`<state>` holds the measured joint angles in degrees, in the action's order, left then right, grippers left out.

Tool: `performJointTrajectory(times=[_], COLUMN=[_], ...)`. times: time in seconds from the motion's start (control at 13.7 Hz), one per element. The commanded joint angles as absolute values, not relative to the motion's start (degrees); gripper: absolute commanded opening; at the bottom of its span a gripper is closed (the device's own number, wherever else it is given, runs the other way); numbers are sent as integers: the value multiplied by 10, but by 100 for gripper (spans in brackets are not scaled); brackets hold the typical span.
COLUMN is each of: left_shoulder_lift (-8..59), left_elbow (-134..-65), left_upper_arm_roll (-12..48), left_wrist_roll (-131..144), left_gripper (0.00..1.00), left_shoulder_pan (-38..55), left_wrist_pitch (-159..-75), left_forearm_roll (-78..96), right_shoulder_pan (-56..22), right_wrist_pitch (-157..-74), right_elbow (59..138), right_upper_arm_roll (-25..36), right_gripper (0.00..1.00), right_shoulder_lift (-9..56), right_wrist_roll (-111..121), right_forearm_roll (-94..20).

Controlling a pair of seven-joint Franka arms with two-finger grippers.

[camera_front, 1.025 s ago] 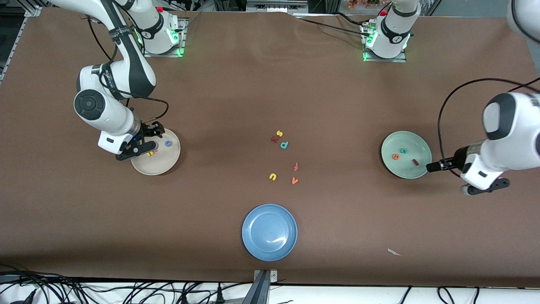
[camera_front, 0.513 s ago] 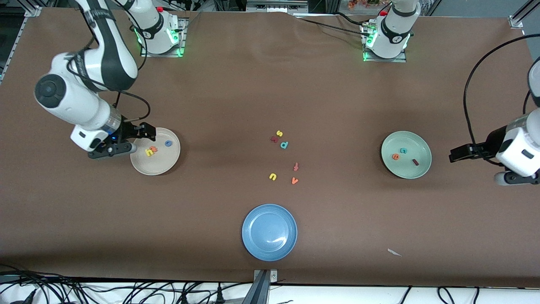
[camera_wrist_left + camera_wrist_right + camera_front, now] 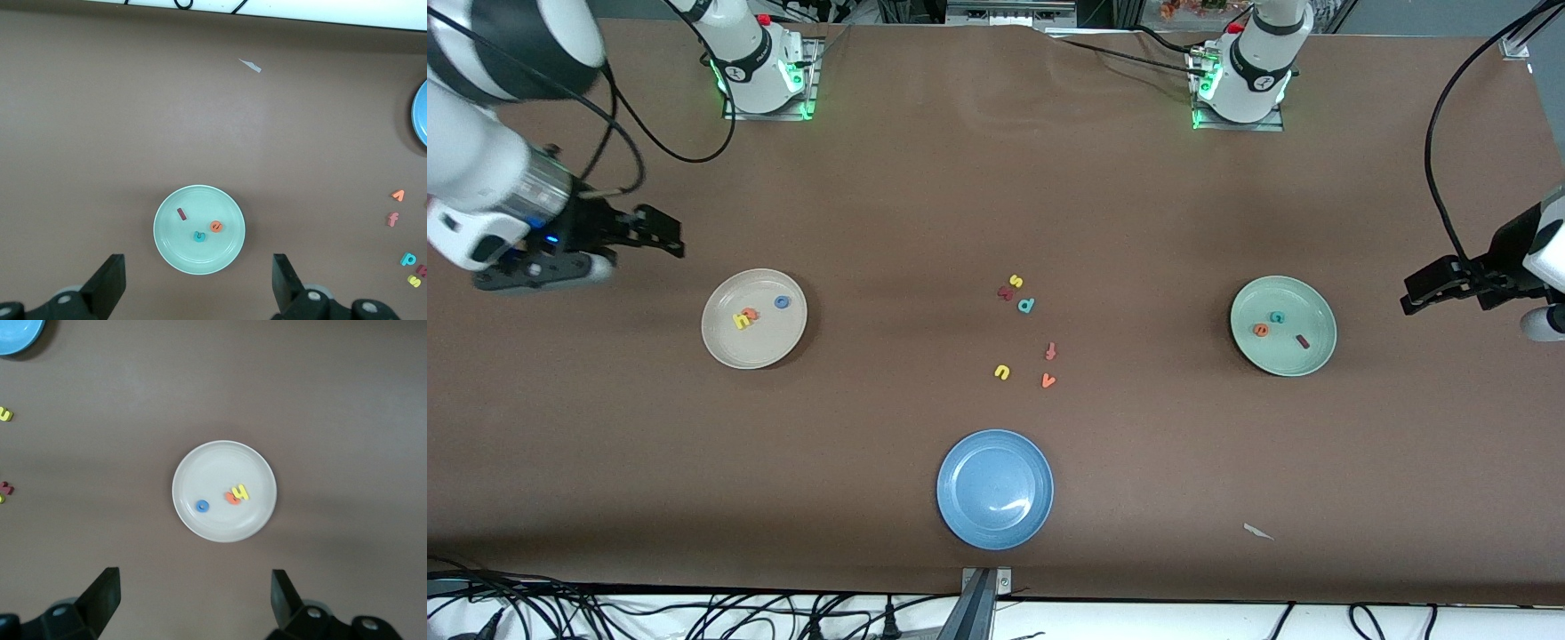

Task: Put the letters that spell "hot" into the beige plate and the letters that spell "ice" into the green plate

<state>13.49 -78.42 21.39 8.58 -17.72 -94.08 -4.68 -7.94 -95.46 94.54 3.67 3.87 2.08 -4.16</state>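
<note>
The right end effector (image 3: 660,233) is up over the bare counter (image 3: 925,196), with its fingers (image 3: 100,593) wide apart and nothing in them. Near it sits the beige plate (image 3: 731,348), with the yellow "h" (image 3: 741,321), the orange "t" (image 3: 751,314) and the blue "o" (image 3: 782,302) in it. The left end effector (image 3: 1421,293) hangs open and empty too. Near it sits the green plate (image 3: 1307,357), with the teal "c" (image 3: 1277,316), the orange "e" (image 3: 1261,330) and the dark red "i" (image 3: 1302,340) in it.

Brown table (image 3: 925,178), beige plate (image 3: 734,348), green plate (image 3: 1307,360), blue plate (image 3: 969,511), loose letters (image 3: 1027,338)
</note>
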Motion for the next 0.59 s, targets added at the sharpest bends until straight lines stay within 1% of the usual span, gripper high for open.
performJointTrajectory(times=[0.0,0.07,0.22,0.29,0.37,0.51], left_shoulder_lift=[91,79,35,34,34,24], left_elbow=[-807,-809,-851,-846,-838,-850], left_upper_arm_roll=[152,129,76,71,69,69], left_wrist_roll=[72,73,67,65,68,70], left_gripper=[97,98,96,99,99,99], left_shoulder_pan=[-122,-97,-60,-62,-62,-62], left_wrist_pitch=[-943,-944,-944,-946,-945,-932], left_forearm_roll=[-12,-11,14,31,34,35], right_shoulder_pan=[-77,-77,-77,-76,-76,-76], right_wrist_pitch=[-913,-911,-896,-885,-882,-869], right_elbow=[918,918,911,904,901,895], right_upper_arm_roll=[50,51,51,51,51,47], right_gripper=[100,100,100,100,100,100], right_shoulder_lift=[36,35,35,35,35,36], right_wrist_roll=[17,17,17,17,19,17], right_forearm_roll=[-36,-36,-37,-35,-26,2])
